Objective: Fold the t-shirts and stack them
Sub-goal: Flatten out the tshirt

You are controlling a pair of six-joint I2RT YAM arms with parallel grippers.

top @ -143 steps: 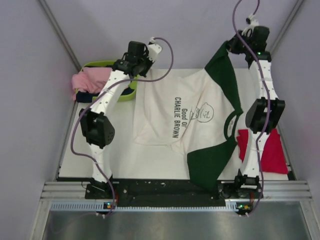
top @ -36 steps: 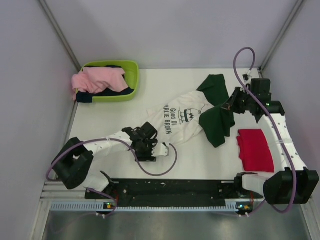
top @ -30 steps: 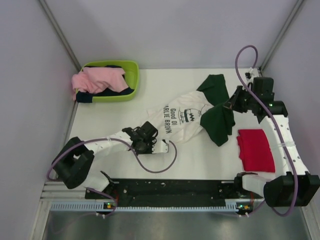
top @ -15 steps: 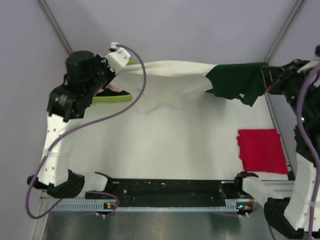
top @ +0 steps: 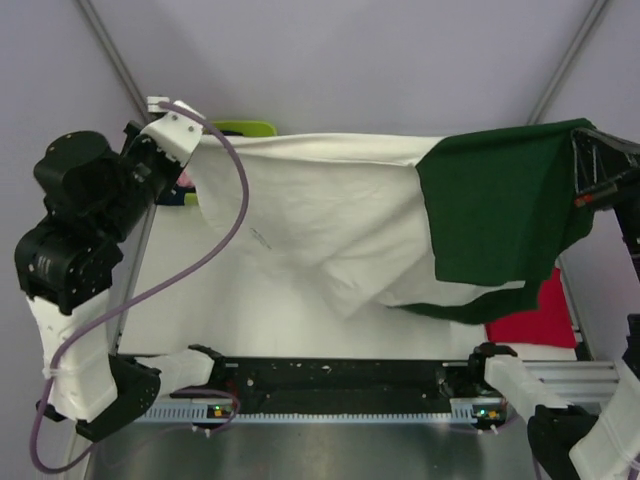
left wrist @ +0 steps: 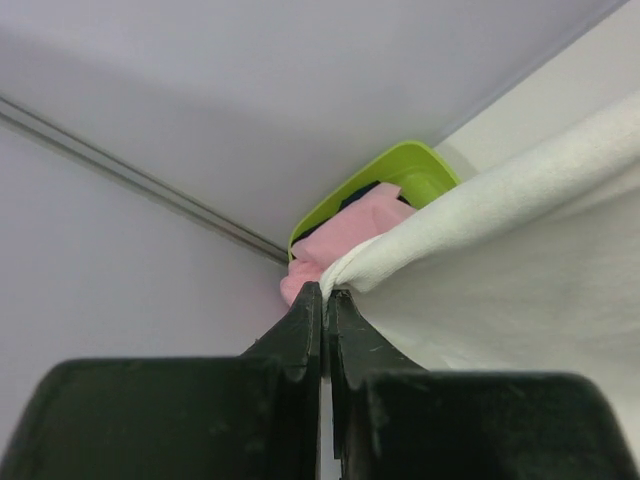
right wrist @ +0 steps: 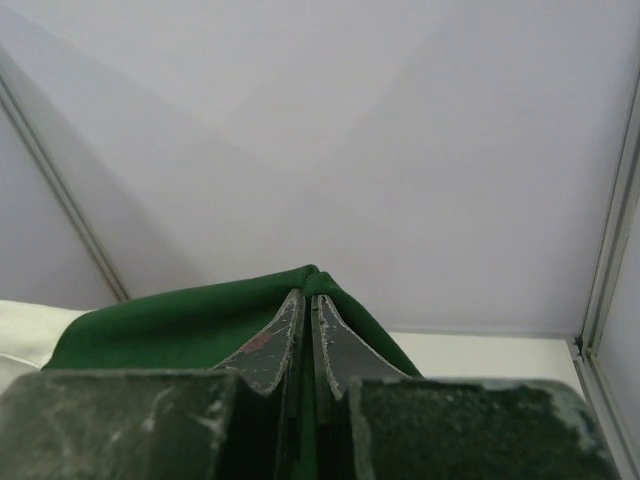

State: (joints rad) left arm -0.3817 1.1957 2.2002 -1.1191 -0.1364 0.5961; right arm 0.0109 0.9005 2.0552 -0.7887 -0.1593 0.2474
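The white t-shirt (top: 320,205) with dark green sleeves (top: 495,210) hangs stretched in the air between both arms, its print hidden. My left gripper (top: 190,135) is shut on its white edge (left wrist: 400,245) at the upper left. My right gripper (top: 580,135) is shut on the green sleeve (right wrist: 190,320) at the upper right. The red t-shirt (top: 535,320) lies folded on the table at the right, partly hidden behind the hanging shirt.
The lime-green basket (top: 240,128) with pink cloth (left wrist: 340,235) sits at the back left, mostly hidden behind the shirt and the left arm. It also shows in the left wrist view (left wrist: 400,175). Side walls stand close to both raised arms.
Both arms rose higher and nearer the camera, still holding the white shirt. It now hangs lower and wider, covering most of the table and part of the red shirt.
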